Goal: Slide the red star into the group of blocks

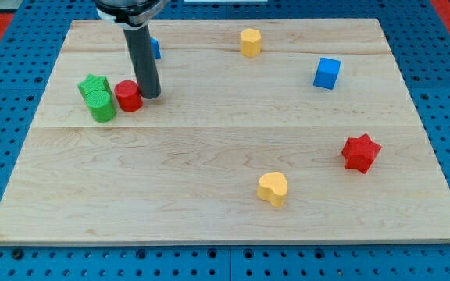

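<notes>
The red star (361,152) lies near the view's right edge of the wooden board (225,211), alone. The group of blocks is at the view's upper left: a green star (92,85), a green cylinder (101,105) and a red cylinder (128,96), close together. My tip (150,95) rests on the board just right of the red cylinder, touching or nearly touching it. The red star is far to the right of my tip.
A blue block (155,48) is partly hidden behind the rod. A yellow block (250,42) sits at the top centre, a blue cube (326,72) at upper right, a yellow heart (273,188) at lower centre.
</notes>
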